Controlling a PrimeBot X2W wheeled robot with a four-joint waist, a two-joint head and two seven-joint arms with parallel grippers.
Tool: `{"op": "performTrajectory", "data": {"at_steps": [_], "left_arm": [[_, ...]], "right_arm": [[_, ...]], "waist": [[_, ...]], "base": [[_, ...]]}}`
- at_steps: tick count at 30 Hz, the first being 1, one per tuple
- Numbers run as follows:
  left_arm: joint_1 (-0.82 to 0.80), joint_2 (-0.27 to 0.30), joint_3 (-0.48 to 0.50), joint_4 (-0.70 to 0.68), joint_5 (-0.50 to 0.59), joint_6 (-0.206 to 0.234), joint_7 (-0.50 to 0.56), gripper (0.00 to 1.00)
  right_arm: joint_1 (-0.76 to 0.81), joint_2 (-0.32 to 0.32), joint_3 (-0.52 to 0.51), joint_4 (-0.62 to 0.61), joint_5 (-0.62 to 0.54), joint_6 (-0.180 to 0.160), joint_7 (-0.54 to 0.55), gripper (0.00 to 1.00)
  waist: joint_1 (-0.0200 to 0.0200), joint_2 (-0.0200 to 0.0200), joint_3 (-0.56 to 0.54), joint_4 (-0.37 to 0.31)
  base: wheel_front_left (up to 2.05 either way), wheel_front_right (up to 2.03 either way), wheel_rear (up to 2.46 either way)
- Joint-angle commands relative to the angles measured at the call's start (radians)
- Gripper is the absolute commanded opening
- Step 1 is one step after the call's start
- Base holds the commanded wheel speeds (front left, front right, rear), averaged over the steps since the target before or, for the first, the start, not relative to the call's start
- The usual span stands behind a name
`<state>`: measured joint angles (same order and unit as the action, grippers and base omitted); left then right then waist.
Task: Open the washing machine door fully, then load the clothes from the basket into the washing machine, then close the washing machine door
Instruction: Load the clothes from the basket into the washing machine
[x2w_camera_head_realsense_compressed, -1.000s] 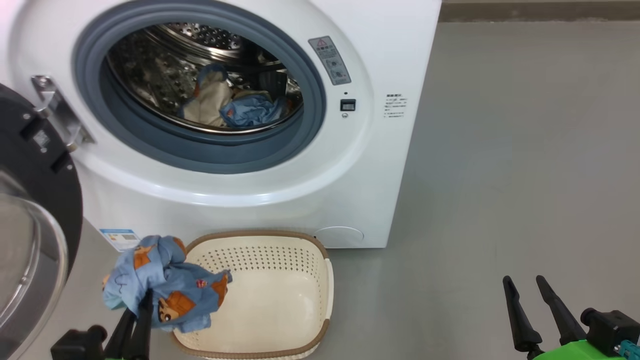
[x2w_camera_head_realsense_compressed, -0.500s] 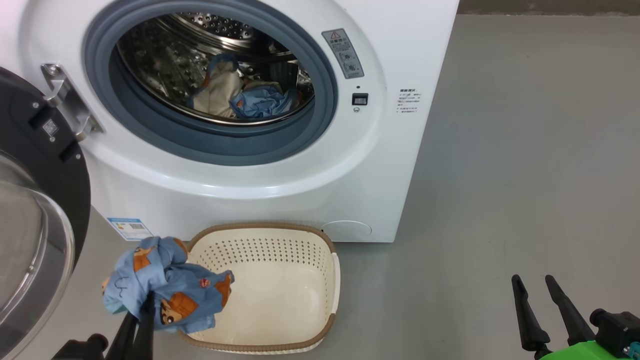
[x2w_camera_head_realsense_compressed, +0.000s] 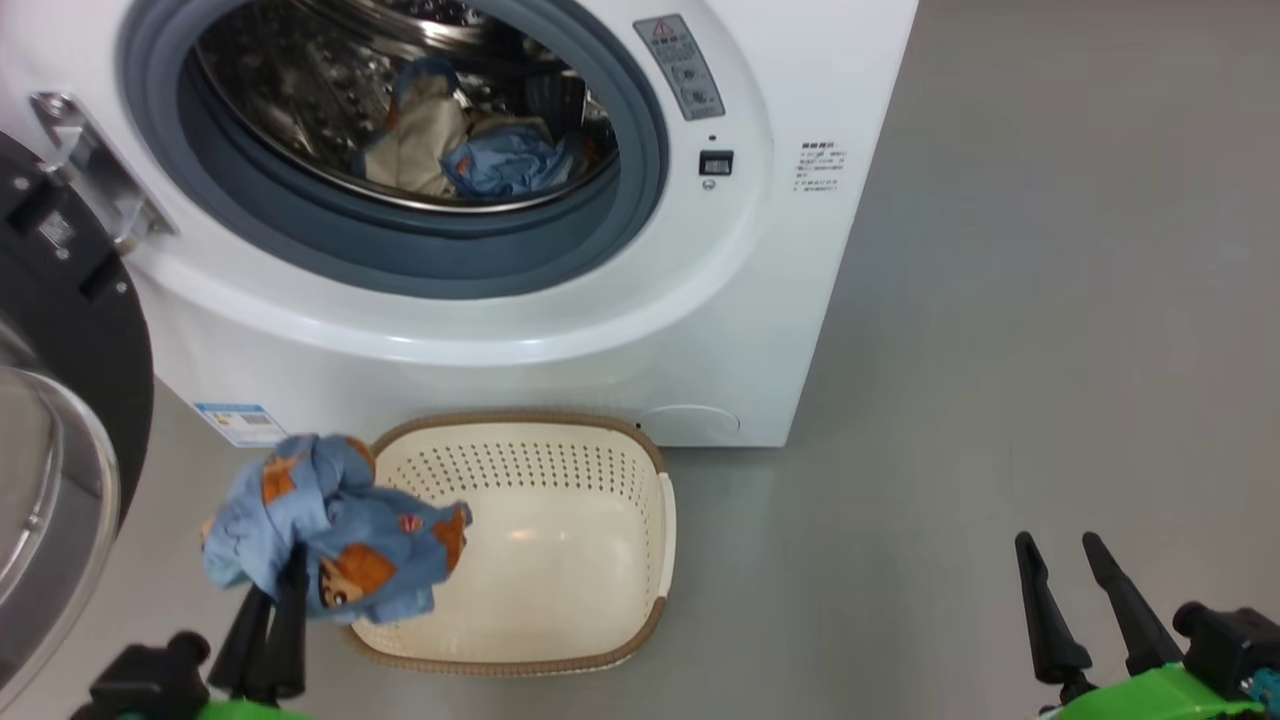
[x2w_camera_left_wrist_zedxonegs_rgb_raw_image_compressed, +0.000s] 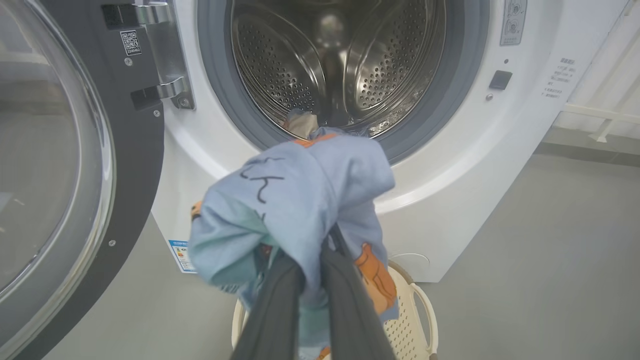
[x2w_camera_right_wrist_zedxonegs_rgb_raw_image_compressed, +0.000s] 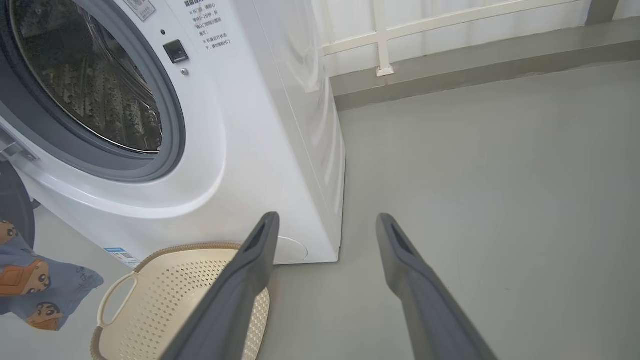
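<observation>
The washing machine (x2w_camera_head_realsense_compressed: 620, 330) stands with its door (x2w_camera_head_realsense_compressed: 60, 400) swung wide open at the left. Some of the clothes (x2w_camera_head_realsense_compressed: 470, 155) lie in the steel drum. My left gripper (x2w_camera_head_realsense_compressed: 285, 565) is shut on a light-blue cartoon-print garment (x2w_camera_head_realsense_compressed: 330, 530), held above the left rim of the basket (x2w_camera_head_realsense_compressed: 520, 418), whose inside is bare. In the left wrist view the garment (x2w_camera_left_wrist_zedxonegs_rgb_raw_image_compressed: 300, 200) drapes over my fingers (x2w_camera_left_wrist_zedxonegs_rgb_raw_image_compressed: 275, 305), in front of the drum (x2w_camera_left_wrist_zedxonegs_rgb_raw_image_compressed: 340, 60) and above the basket (x2w_camera_left_wrist_zedxonegs_rgb_raw_image_compressed: 417, 310). My right gripper (x2w_camera_head_realsense_compressed: 1060, 545) is open over the floor, away to the right; (x2w_camera_right_wrist_zedxonegs_rgb_raw_image_compressed: 325, 220) is the same gripper.
The open door (x2w_camera_left_wrist_zedxonegs_rgb_raw_image_compressed: 60, 150) takes up the space left of the machine. Grey floor (x2w_camera_head_realsense_compressed: 1050, 300) stretches to the right of the machine. A low wall ledge with white railing (x2w_camera_right_wrist_zedxonegs_rgb_raw_image_compressed: 450, 60) runs behind. The basket (x2w_camera_right_wrist_zedxonegs_rgb_raw_image_compressed: 175, 300) sits close against the machine's front.
The head view has shifted, so the machine and basket sit higher in it. My left gripper still holds the garment by the basket's left rim. The right gripper stays open.
</observation>
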<state>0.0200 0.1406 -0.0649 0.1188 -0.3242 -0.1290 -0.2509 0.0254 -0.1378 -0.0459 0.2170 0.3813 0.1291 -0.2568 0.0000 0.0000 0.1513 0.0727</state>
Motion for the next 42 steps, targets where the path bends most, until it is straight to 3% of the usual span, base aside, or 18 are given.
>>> {"op": "performTrajectory", "data": {"at_steps": [1, 8, 23, 42], "left_arm": [[-0.071, 0.005, 0.040, -0.026, -0.014, -0.002, -0.011, 0.00], [-0.190, 0.007, 0.032, -0.011, -0.023, -0.002, -0.011, 0.00], [-0.627, 0.107, 0.044, 0.091, 0.026, -0.002, -0.011, 0.00], [-1.092, 0.220, -0.060, 0.606, -0.046, -0.002, -0.011, 0.00]], "right_arm": [[-0.044, -0.014, 0.028, -0.027, -0.001, 0.002, -0.005, 1.00], [-0.096, -0.013, 0.039, -0.036, -0.004, 0.002, -0.005, 1.00], [-0.221, 0.030, 0.067, -0.045, -0.003, 0.002, -0.005, 1.00], [-0.301, 0.082, 0.122, -0.064, 0.017, 0.002, -0.005, 1.00]], "waist": [[0.0000, 0.0000, 0.051, -0.005], [0.0000, 0.0000, 0.139, -0.021], [0.0000, 0.0000, 0.313, -0.126], [0.0000, 0.0000, 0.448, -0.280]], "base": [[0.00, 0.00, 0.00], [0.00, 0.00, 0.00], [0.00, 0.00, 0.00], [0.00, 0.00, 0.00]]}}
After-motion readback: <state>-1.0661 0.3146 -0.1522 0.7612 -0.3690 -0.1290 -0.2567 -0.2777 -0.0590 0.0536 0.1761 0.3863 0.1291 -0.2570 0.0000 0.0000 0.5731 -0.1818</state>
